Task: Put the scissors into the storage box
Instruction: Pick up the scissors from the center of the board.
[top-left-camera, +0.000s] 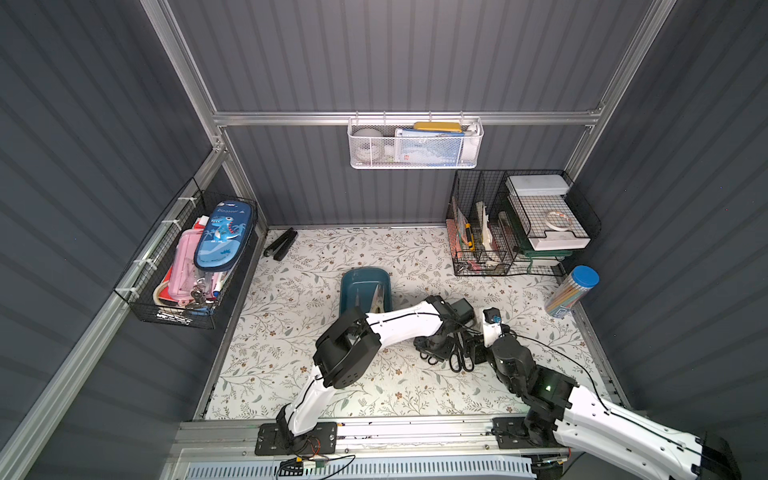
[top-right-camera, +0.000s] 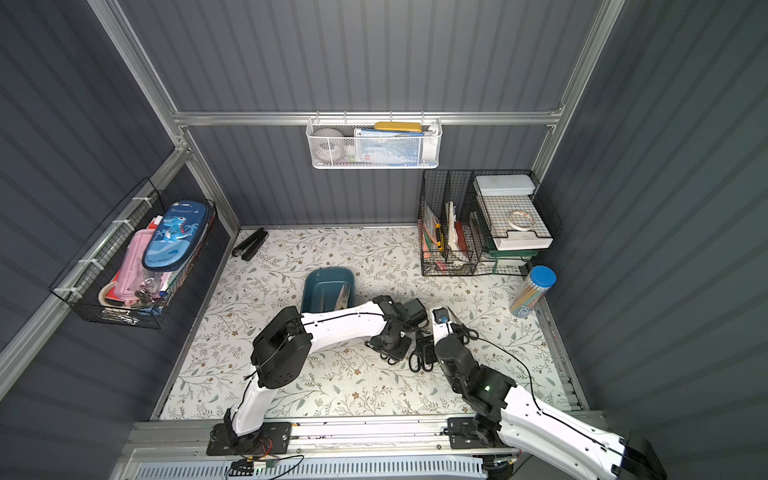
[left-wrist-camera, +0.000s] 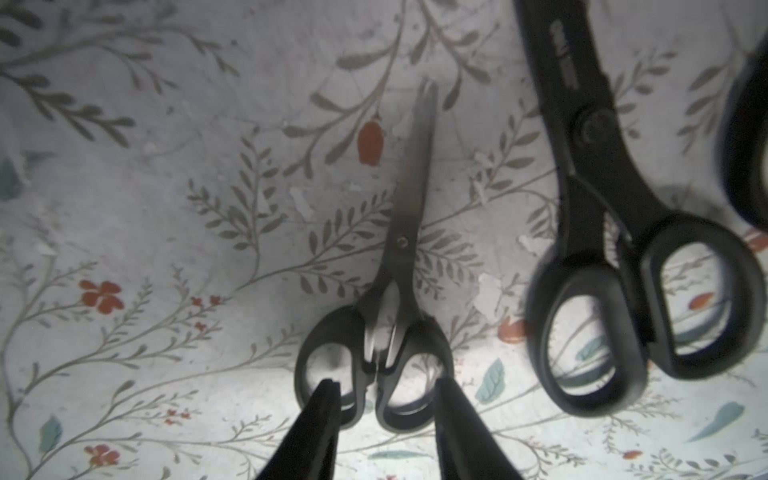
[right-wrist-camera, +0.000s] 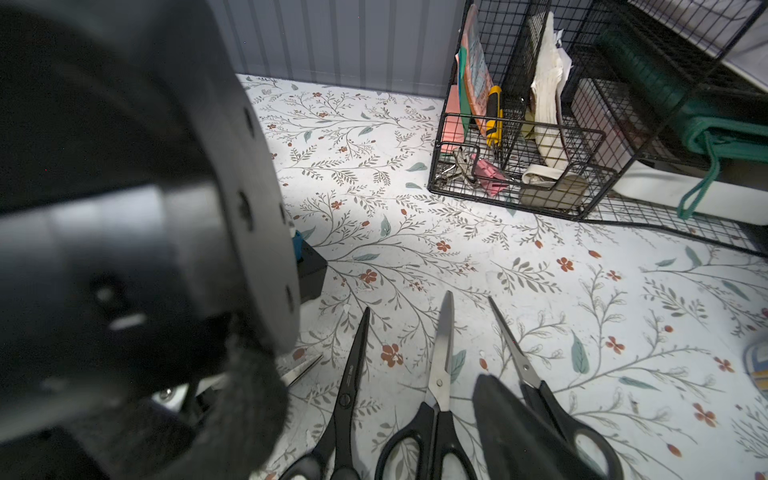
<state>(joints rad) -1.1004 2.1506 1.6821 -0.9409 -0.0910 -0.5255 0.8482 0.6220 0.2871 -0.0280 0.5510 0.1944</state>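
The teal storage box (top-left-camera: 362, 273) (top-right-camera: 328, 274) stands mid-table with steel scissor blades (top-left-camera: 377, 297) lying in it. Several black-handled scissors lie side by side to its right. My left gripper (left-wrist-camera: 386, 390) (top-left-camera: 433, 347) points down and is open over the handle rings of a small black-handled pair (left-wrist-camera: 405, 232), which lies flat on the table. Beside it lies a larger all-black pair (left-wrist-camera: 598, 195) (right-wrist-camera: 348, 395). My right gripper (right-wrist-camera: 380, 415) (top-left-camera: 491, 318) hovers open above a steel-bladed pair (right-wrist-camera: 441, 365). One of its fingers (right-wrist-camera: 511, 428) partly covers another pair (right-wrist-camera: 525, 370).
A black stapler-like bar (top-left-camera: 281, 244) lies at the back left. A black wire organiser (top-left-camera: 519, 224) stands back right, with a blue-lidded pencil tube (top-left-camera: 573, 291) beside it. A black wire basket (top-left-camera: 187, 266) hangs on the left wall. A white mesh basket (top-left-camera: 415, 143) hangs on the back wall.
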